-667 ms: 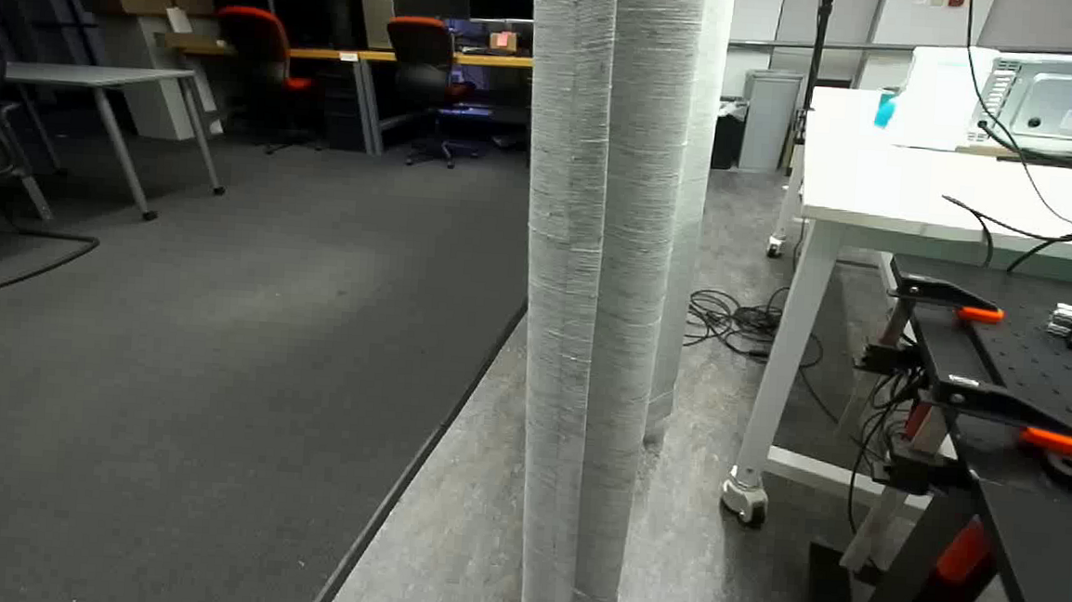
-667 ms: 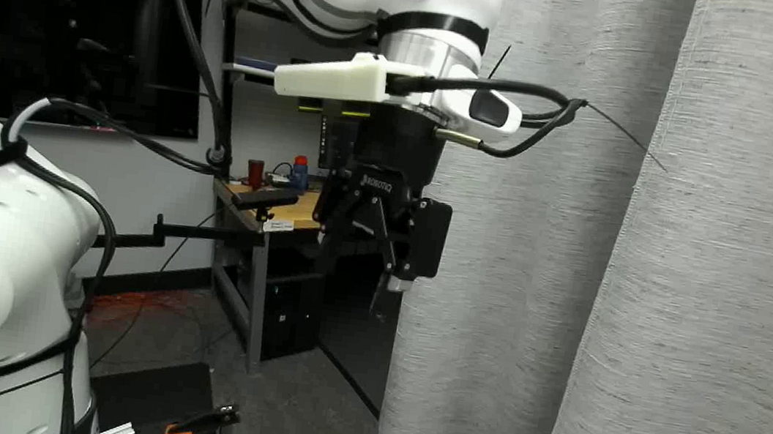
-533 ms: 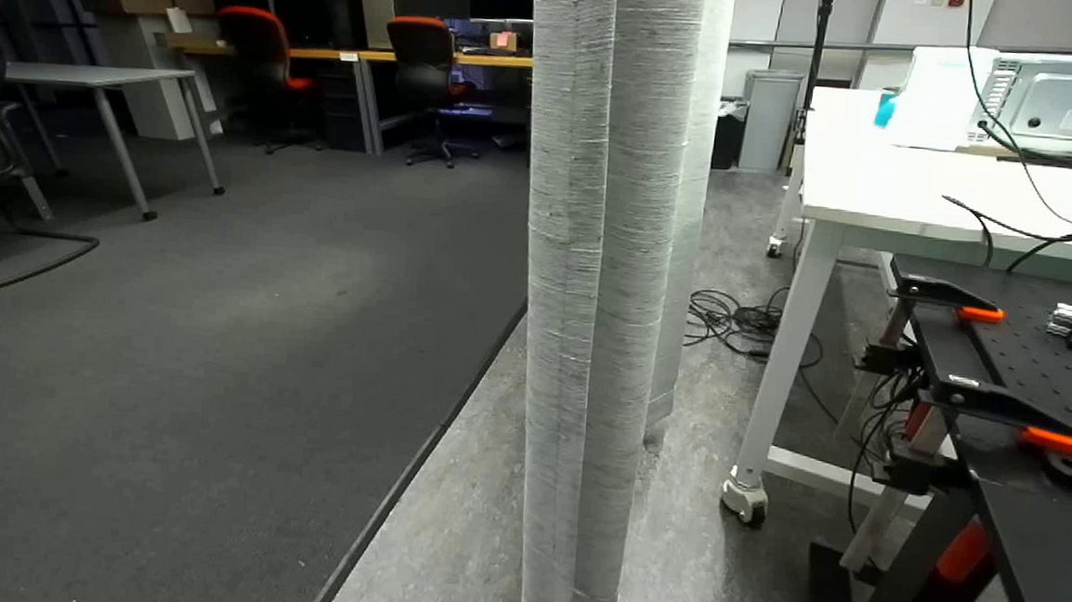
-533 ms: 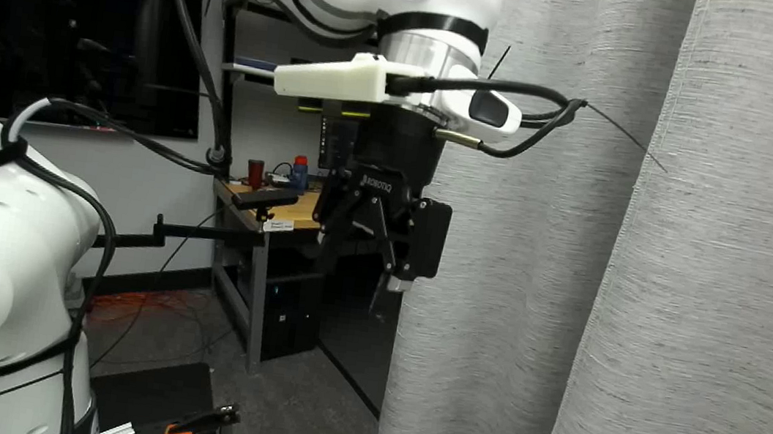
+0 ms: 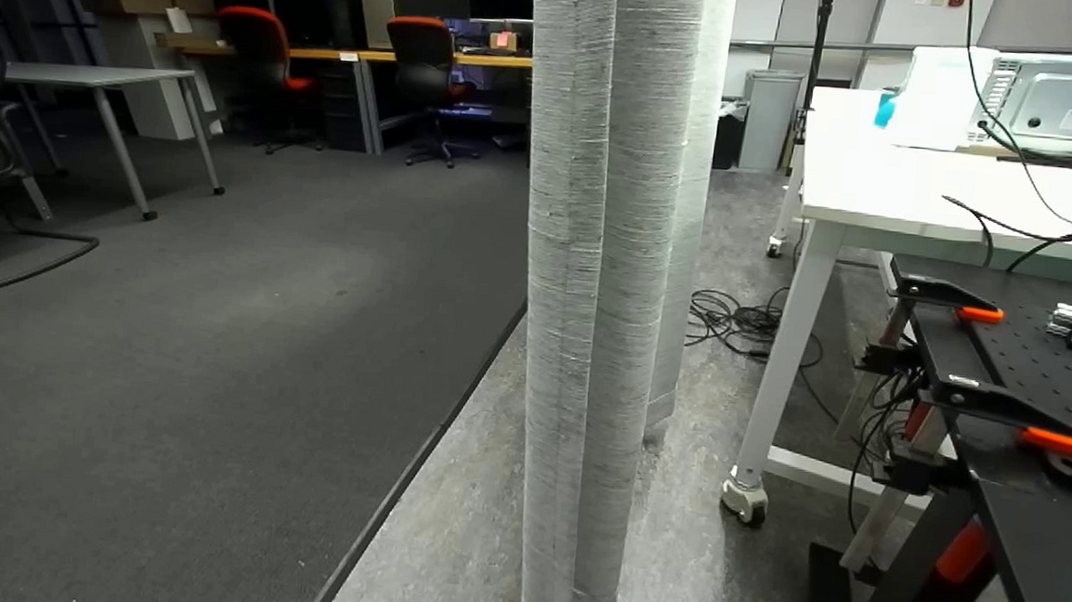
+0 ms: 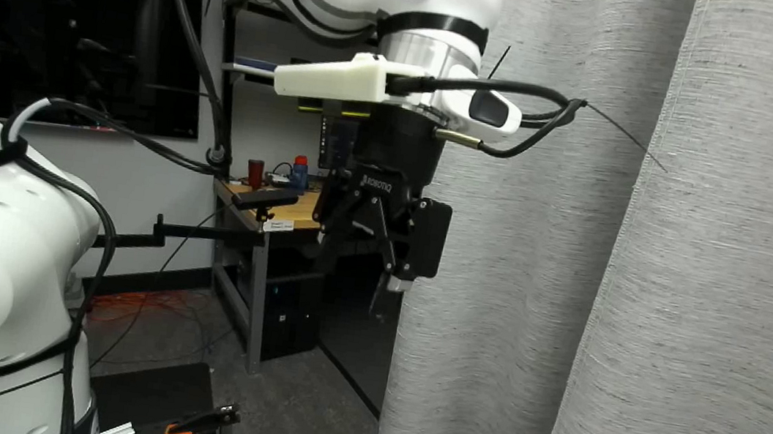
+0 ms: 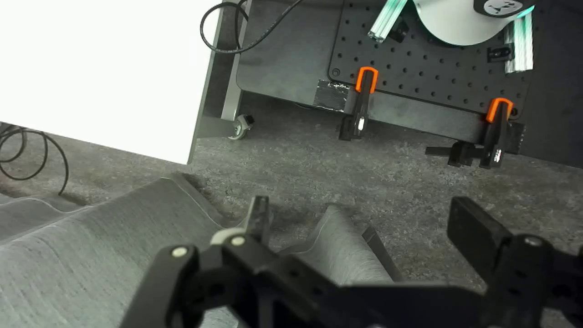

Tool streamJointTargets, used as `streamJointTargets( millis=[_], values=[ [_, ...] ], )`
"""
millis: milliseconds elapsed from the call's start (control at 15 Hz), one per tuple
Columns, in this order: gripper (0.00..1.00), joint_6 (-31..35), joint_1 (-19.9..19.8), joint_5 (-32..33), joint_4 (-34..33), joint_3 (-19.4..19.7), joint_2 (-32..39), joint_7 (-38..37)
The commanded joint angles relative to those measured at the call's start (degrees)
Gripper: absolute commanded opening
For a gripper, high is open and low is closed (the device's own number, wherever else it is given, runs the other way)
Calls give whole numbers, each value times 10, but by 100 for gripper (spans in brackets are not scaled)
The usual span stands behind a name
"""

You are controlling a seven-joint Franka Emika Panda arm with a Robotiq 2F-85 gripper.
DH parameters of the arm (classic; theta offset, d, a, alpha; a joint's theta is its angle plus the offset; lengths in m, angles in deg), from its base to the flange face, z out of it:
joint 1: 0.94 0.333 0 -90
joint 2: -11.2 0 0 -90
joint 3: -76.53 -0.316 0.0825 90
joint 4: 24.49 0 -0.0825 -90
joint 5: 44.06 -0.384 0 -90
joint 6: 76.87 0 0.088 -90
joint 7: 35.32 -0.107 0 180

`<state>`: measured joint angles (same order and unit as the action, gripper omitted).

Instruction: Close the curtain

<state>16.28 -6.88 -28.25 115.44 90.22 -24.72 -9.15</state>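
Bare floor (image 7: 319, 166) is being shown between a black desk (image 7: 282, 68), its edge gripped by two clamps (image 7: 362, 102), and the hanging curtain (image 6: 505, 335). Near the curtain's edge, the tool (image 7: 357, 218) is being held with jaws spread wide; touching cannot be judged. The curtain's top is being cut off in both exterior views.

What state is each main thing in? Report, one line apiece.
Gripper: open
Curtain: hanging in folds, not gripped
Clamps: fastened on the edge of the black table
Floor cables: loosely coiled
Office chairs: unoccupied
Blue bottle: upright, capped
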Motion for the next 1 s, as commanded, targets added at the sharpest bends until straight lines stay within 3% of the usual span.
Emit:
streamJointTargets(
  millis=[0,933],
  values=[
    [100,-1,4,1,-1,3,0,-2],
    [100,13,4,3,2,1,-2,-6]
  ],
)
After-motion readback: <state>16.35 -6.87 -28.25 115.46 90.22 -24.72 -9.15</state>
